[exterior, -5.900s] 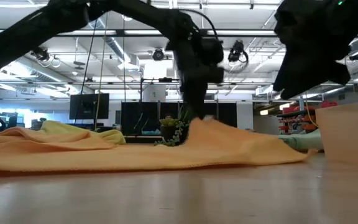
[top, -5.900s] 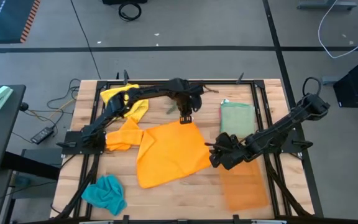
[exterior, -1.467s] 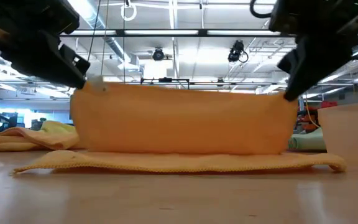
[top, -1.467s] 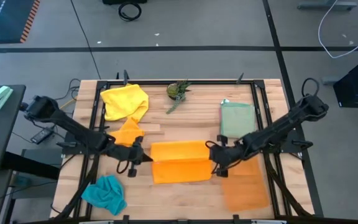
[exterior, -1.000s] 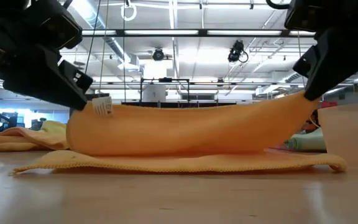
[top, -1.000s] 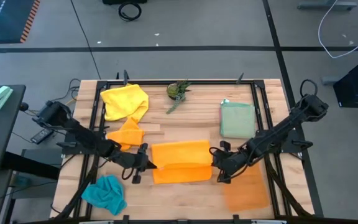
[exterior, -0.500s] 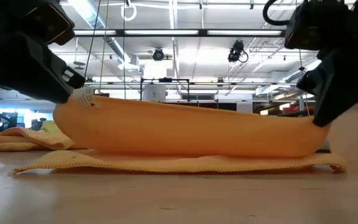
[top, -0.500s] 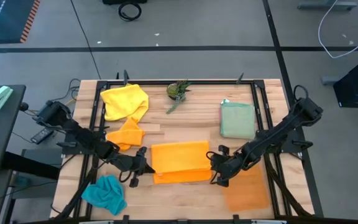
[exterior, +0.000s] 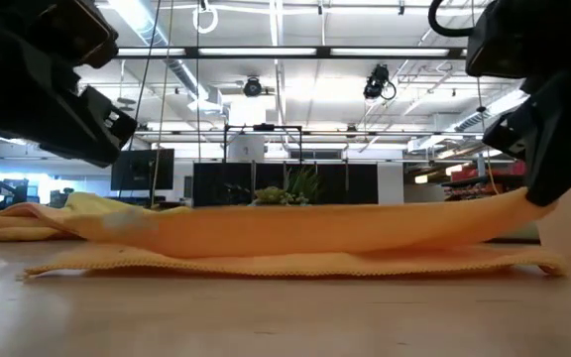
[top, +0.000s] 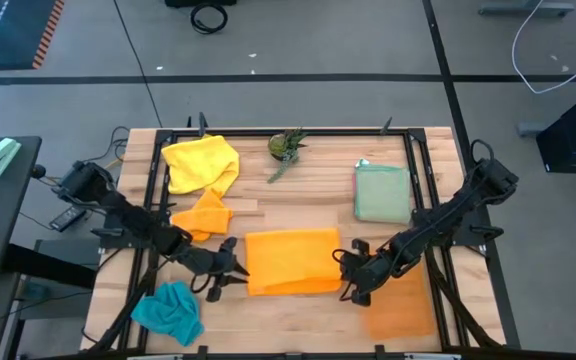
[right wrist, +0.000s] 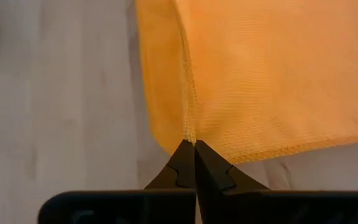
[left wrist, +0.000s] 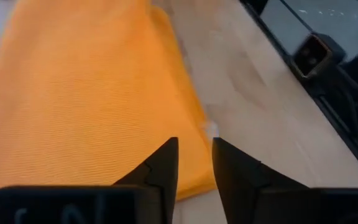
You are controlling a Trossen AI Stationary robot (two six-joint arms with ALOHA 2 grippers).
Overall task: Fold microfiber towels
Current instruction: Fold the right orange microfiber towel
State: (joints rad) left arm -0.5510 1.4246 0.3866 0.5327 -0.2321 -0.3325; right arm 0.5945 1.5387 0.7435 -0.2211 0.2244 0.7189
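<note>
An orange towel [top: 288,262] lies folded in two layers at the table's middle. My right gripper [top: 348,283] is shut on its near right corner, low over the table. My left gripper [top: 230,272] is open at the towel's left end [exterior: 117,224], a little above it and touching nothing; that end, with its small white tag [left wrist: 211,129], is falling toward the lower layer. In the left wrist view the fingers [left wrist: 194,165] stand apart over the towel's edge. My right gripper pinches the upper layer's near right corner [right wrist: 190,134] between its two shut fingertips, where the hemmed edges meet. The fingers come from the table's right, slanting down. The held corner [exterior: 523,203] is raised a little off the lower layer; only the lower layer lies on the table.
A yellow towel [top: 200,160] and a small orange one [top: 205,212] lie at the far left, and a teal one [top: 171,308] at the near left. A folded pale green towel [top: 381,192] and a translucent orange mat [top: 398,305] lie at the right. A small plant [top: 286,145] stands at the far middle.
Both grippers have gone down and toward the table's near edge, laying the towel's raised half over the half on the table. My left gripper has let go, and the left corner is falling toward the lower layer. My right gripper keeps its corner.
</note>
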